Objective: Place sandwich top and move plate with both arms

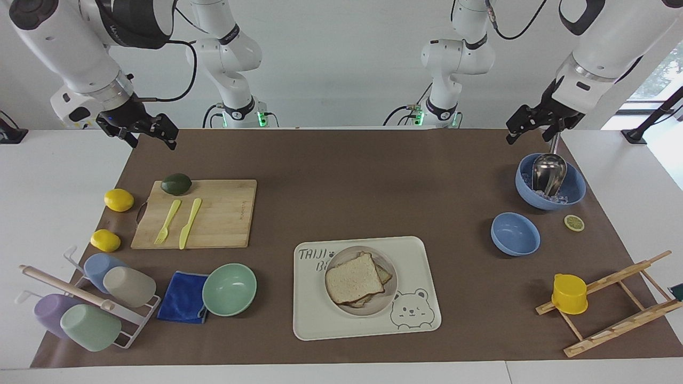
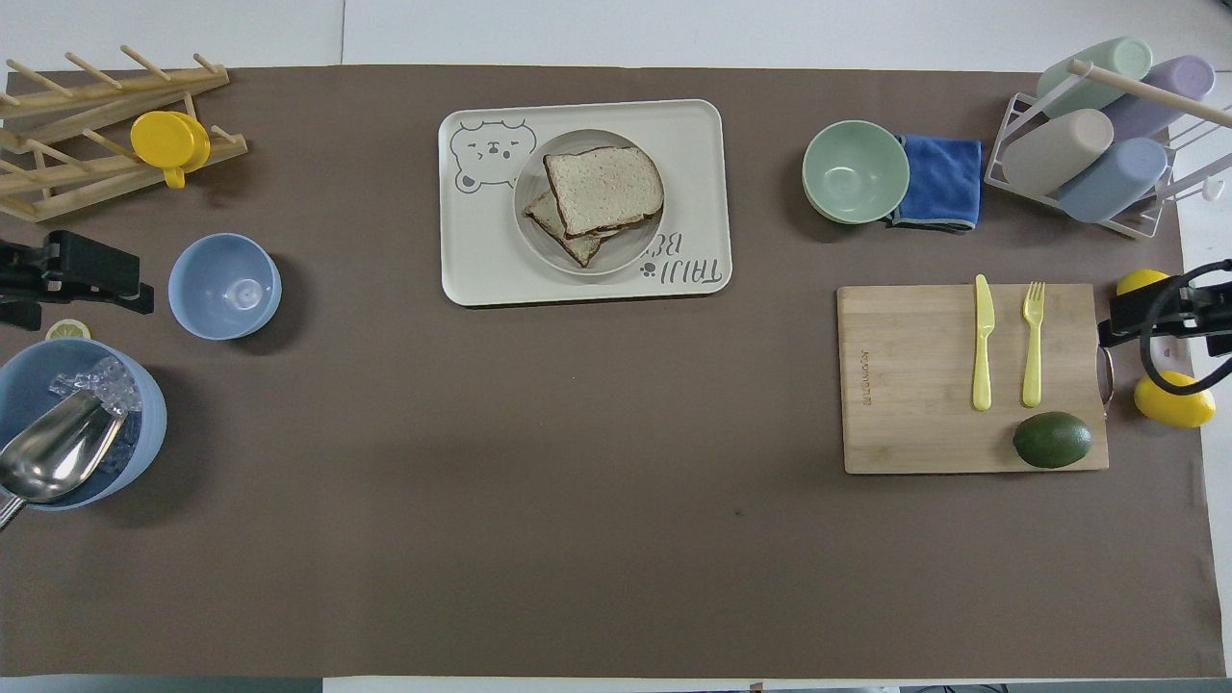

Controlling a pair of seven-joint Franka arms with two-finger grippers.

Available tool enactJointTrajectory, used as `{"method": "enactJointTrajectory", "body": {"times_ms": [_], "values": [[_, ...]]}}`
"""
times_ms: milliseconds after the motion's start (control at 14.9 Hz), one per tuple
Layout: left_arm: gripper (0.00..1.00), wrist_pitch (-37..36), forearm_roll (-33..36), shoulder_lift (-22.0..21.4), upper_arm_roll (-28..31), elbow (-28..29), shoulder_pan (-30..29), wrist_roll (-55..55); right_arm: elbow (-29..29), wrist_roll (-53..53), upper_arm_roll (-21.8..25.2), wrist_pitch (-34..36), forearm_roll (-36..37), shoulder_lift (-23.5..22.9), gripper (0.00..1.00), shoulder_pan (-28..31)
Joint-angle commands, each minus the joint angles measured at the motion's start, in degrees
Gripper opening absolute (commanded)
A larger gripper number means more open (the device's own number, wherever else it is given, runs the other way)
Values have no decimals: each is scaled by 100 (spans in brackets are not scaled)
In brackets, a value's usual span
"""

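Sandwich top [image 1: 354, 278] rests on the plate [image 1: 385, 303] (both arms' fingers released, holding nothing).

Bright, even indoor light with soft shadows in both views.

Light falls diffusely from above onto the brown mat [image 1: 341, 176], and a window [image 1: 659, 74] at the upper edge of the facing view, at the left arm's end, glows overexposed. Shadows are short and faint: a dim smudge lies beside the empty blue bowl [image 2: 224, 286], another beside the mint-green bowl [image 2: 855, 171], and a thin dark line runs along the bear-print tray [image 2: 462, 279] edge nearer the robots. The metal scoop [image 2: 53, 457] catches a mild glint. Focus is sharp across the worktop [image 1: 53, 176] in both views; the white wall [image 1: 341, 64] looks flat and slightly washed. Straight edges bow a little toward the corners of each frame.
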State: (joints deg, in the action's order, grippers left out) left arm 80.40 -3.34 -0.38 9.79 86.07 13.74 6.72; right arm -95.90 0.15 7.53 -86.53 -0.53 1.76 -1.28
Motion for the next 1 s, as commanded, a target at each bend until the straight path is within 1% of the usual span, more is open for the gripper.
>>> {"method": "enactJointTrajectory", "body": {"times_ms": [0, 134, 268, 335, 469, 670, 737, 938], "values": [[100, -252, 149, -453, -30, 305, 6, -110, -95, -156, -15, -4, -52, 114, 100, 31], [100, -306, 158, -638, -38, 410, -12, -110, -95, -156, -15, -4, -52, 114, 100, 22], [100, -210, 158, -622, -143, 489, -73, -101, -95, -156, -15, -4, -52, 105, 100, 31], [100, -122, 149, -595, -274, 490, -273, -110, -95, -156, -15, -4, -52, 105, 100, 22], [100, 132, 149, -490, -687, 490, -687, -162, -95, -147, -23, -4, -52, 105, 100, 22], [100, 334, 149, -166, -759, 481, -785, -189, -95, -147, -23, -4, -52, 105, 100, 22], [100, 449, 149, -156, -750, 524, -768, -189, -95, -147, -23, -4, -52, 105, 100, 22], [100, 967, 149, -445, -733, 1112, -733, -233, -95, -147, -23, -4, -52, 105, 100, 22]]}}
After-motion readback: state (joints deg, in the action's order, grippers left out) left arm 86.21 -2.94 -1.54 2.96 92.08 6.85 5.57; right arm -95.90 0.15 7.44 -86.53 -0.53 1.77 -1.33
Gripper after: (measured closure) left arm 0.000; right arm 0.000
